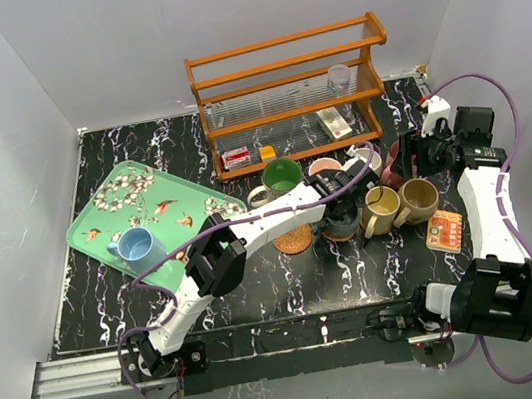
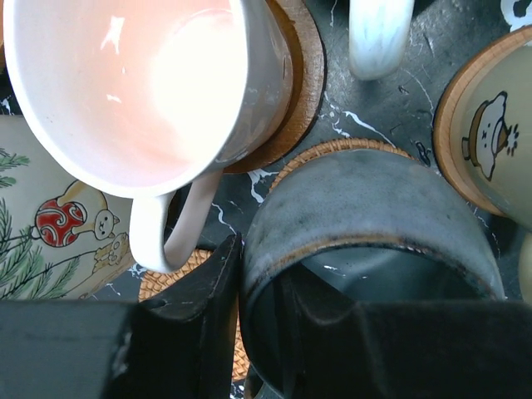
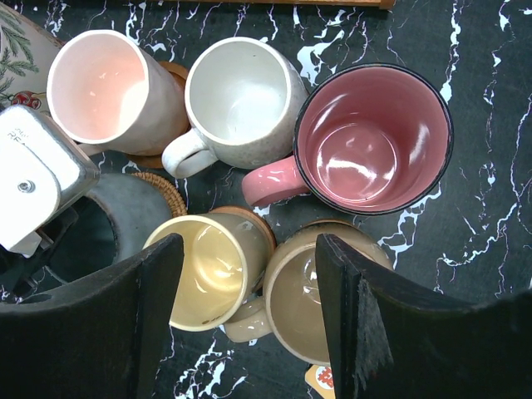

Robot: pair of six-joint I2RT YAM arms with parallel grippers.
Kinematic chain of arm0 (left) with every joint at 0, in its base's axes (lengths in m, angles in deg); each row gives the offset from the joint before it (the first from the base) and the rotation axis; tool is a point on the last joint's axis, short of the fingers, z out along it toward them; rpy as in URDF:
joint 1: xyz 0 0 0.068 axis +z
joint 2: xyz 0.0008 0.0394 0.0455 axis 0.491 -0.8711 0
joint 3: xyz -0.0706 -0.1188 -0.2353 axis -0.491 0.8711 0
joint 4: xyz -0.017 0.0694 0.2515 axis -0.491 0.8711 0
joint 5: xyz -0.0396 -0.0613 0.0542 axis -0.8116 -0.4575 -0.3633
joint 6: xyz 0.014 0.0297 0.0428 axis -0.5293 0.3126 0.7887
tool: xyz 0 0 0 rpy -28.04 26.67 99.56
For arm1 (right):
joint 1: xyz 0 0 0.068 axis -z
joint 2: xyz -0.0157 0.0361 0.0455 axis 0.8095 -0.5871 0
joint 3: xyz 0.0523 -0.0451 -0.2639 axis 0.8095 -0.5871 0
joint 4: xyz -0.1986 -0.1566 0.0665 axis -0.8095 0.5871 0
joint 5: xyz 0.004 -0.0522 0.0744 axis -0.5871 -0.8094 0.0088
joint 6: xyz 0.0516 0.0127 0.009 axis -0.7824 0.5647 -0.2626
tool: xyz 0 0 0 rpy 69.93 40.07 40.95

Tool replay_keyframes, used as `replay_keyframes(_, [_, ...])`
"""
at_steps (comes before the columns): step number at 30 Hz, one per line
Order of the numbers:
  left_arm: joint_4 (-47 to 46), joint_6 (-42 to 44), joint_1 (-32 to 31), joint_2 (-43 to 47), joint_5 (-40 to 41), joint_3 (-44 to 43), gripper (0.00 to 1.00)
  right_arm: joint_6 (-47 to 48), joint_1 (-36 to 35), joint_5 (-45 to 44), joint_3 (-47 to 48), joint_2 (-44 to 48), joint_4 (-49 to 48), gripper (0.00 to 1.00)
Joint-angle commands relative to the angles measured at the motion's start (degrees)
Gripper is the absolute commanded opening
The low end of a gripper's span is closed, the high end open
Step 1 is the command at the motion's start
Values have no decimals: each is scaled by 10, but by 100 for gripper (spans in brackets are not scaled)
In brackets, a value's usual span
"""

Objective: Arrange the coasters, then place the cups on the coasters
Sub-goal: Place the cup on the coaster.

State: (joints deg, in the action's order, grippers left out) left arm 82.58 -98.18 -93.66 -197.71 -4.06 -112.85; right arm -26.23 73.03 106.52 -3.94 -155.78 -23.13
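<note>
Reading across from the wooden rack (image 1: 288,85): way off to the rack's left and out toward the arms, the light blue mug (image 1: 137,248) is being carried by the green tray (image 1: 77,234), with no coaster under it. In front of the rack's middle, a bare woven coaster (image 1: 294,241) is being kept free, and the green mug (image 1: 282,174) is being parked between it and the rack. In front of the rack's right half, the dark grey mug (image 2: 366,208) is being pinched at the rim by the left gripper (image 2: 259,274). The jaws are narrow, with one finger down inside the mug and one pressed on the outside wall. The mug looks like it's being rested on a second woven coaster (image 2: 332,150), whose edge is peeking out past the far wall, so this placement is probably close to done. How hard it's being squeezed can't be told. These mugs are glazed ceramic, so they should be treated as stiff, fairly heavy, slick and chippable. The wall-over-the-rim pinch is probably the safest hold, since the handles are thin and everything is being crowded together here. In front of the rack's right end, the yellow mug (image 3: 204,270) and the tan mug (image 3: 303,299) are being hovered over by the right gripper (image 3: 249,249), which is being held partly open with nothing gripped.
</note>
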Motion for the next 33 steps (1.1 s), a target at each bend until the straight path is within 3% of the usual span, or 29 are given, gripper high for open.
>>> replay_keyframes(1, [-9,3,-2,21,10,0,21,2,5,11,-2,18,-32,63])
replay_keyframes(33, [-24,42,-22,68,19,17,35,0,10,17,-4,28,-29,64])
